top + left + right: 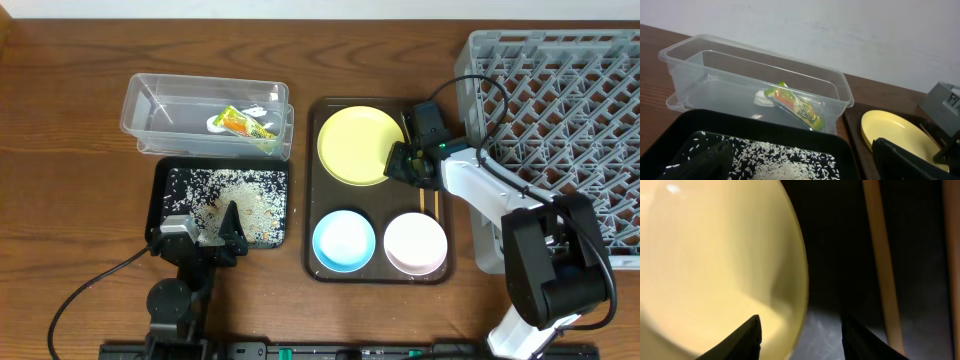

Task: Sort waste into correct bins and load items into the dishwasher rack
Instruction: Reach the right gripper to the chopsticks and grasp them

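Surface: a brown wood-grain table [60, 120]; a plain white wall [840, 30] stands behind it.

Count: one clear plastic tub [150, 110] holding one green-and-orange wrapper [243, 124]; just in front of it, one black tray [158, 200] strewn with white rice grains [235, 200]; one brown serving tray [311, 190] at centre; one grey dishwasher rack [560, 90] at the right, nothing loaded in it. On the serving tray: one yellow plate [355, 145] at the back; two bowls in front, one light blue bowl [344, 241] and one pinkish-white bowl [416, 243]; one pair of chopsticks [881, 255] along the right side.

Grippers: left gripper [205, 228] at the black tray's near edge, jaws spread wide, grasping nothing; right gripper [397, 165] astride the plate's right rim, jaws parted, gaps showing either side of the rim.
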### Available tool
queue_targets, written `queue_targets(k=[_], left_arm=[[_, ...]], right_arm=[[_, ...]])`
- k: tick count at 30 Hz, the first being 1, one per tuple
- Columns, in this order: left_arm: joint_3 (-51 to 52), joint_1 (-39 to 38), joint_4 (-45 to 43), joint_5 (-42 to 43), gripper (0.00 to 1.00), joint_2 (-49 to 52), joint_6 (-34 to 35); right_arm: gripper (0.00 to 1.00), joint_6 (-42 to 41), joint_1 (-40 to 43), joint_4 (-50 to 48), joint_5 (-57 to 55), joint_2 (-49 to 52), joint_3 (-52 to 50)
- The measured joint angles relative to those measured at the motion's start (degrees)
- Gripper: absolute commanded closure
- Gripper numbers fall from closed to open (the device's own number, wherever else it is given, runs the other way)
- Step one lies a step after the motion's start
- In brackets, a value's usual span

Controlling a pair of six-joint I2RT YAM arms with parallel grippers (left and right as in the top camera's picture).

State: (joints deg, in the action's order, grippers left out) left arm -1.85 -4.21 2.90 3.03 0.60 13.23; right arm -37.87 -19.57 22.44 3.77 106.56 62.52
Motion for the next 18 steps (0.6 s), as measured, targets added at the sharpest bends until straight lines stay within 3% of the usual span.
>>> queue_targets(k=[9, 13, 18], left_arm=[[0.00, 0.00, 0.00, 0.00, 0.09, 0.00, 0.00], [0.00, 0.00, 0.00, 0.00, 0.09, 0.00, 0.00], [0.00, 0.00, 0.00, 0.00, 0.09, 0.00, 0.00]], right_arm=[[0.53, 3.41, -0.26, -1.73, -1.42, 0.00, 0.00], [0.36, 4.81, -0.85, -1.70, -1.90, 0.00, 0.00], [0.41, 11.47, -0.85, 2.89, -1.88, -0.04, 0.37]])
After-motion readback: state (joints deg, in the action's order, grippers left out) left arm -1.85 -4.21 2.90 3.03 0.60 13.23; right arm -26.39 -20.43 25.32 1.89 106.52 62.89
